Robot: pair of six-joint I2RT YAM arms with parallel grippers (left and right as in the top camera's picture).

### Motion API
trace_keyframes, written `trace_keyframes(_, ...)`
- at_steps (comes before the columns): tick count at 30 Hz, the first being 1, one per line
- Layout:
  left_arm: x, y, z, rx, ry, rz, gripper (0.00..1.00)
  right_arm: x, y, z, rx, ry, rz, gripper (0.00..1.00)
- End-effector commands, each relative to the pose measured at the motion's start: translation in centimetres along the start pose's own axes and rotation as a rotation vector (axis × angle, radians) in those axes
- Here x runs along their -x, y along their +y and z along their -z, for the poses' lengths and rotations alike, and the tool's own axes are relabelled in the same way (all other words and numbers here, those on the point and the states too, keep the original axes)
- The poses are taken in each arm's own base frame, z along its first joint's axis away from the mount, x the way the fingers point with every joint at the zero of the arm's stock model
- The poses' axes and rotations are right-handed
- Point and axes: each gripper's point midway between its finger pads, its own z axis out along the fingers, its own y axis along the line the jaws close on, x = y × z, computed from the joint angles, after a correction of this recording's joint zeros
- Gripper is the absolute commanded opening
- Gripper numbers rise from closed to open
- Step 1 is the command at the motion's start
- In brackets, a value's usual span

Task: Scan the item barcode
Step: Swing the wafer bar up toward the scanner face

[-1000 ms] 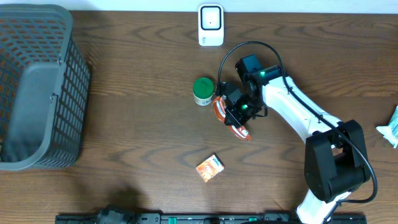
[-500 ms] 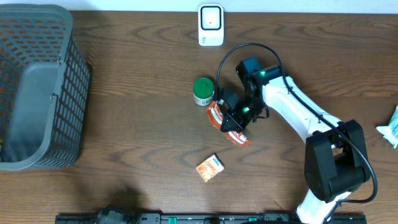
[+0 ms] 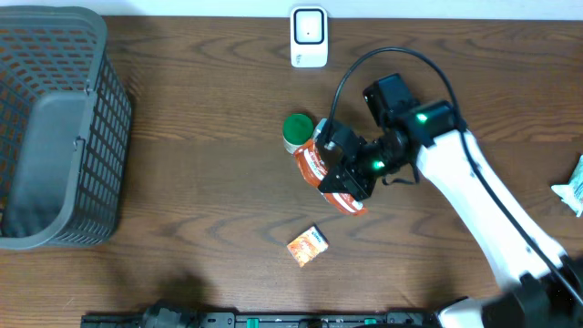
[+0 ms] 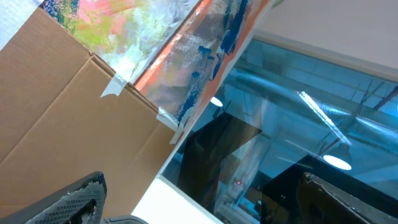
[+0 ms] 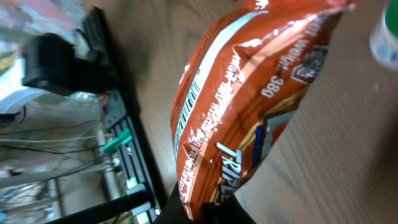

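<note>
My right gripper [image 3: 353,175] is shut on an orange snack bag [image 3: 314,166] and holds it above the table's middle. In the right wrist view the bag [image 5: 249,106] hangs out from the gripper [image 5: 214,208], pinched at its lower end. A white strip with fine dark bars [image 5: 186,118] runs down the bag's left edge. The white scanner [image 3: 309,36] stands at the far edge, apart from the bag. My left gripper [image 4: 205,208] does not show overhead. Its wrist view looks up at cardboard and a ceiling, and its fingers [image 4: 68,200] stand wide apart with nothing between them.
A green-lidded can [image 3: 297,133] stands just left of the held bag. A small orange box [image 3: 308,245] lies nearer the front. A dark mesh basket [image 3: 55,128] fills the left side. A pale packet [image 3: 572,187] pokes in at the right edge.
The right arm has risen and stretched out, carrying the bag a little to the left, closer to the green-lidded can. Its grip on the bag has stayed shut.
</note>
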Motion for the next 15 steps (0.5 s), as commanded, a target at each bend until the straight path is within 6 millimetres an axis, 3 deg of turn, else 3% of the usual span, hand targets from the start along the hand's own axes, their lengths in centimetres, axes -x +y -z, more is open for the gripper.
trace_keyframes(1,-0.1,0.1,0.0,0.012,-0.003,-0.005,0.98,1.4,3.4,2.0,0.01,-0.075,0.12,0.01)
trace_keyframes(6,-0.1,0.1,0.0,0.012,-0.002,-0.006,0.98,1.5,5.6,2.7,0.01,-0.098,0.186,0.01)
trace_keyframes(9,-0.5,0.0,-0.1,0.012,0.004,-0.012,0.98,1.8,5.3,2.8,-0.024,-0.102,0.206,0.01)
trace_keyframes(15,-1.4,-0.2,-0.3,0.012,0.007,-0.016,0.98,3.6,-0.6,4.0,-0.362,-0.112,0.205,0.01)
